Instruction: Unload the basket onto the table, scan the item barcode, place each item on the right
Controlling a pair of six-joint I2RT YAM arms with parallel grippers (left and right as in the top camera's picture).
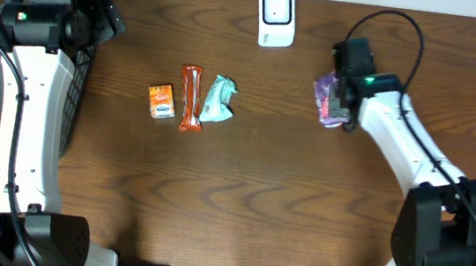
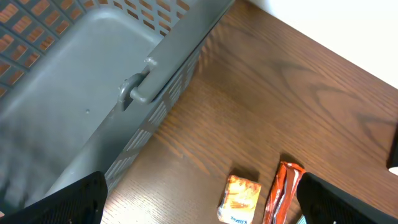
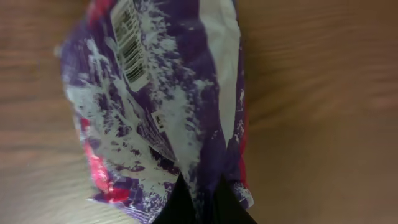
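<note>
The right gripper (image 3: 200,202) is pinching the purple packet (image 1: 325,96), fingers clamped together on the wrapper's edge, in the upper right of the overhead view. The packet is held up off the table right of the white scanner (image 1: 277,17) and apart from it, its barcode (image 3: 129,46) showing at the upper left of the wrist view. The left gripper (image 1: 109,15) is hanging with fingers wide apart at the upper left beside the basket (image 2: 74,93), while a box (image 1: 161,101), a bar (image 1: 190,98) and a teal packet (image 1: 219,98) are lying side by side mid-table.
</note>
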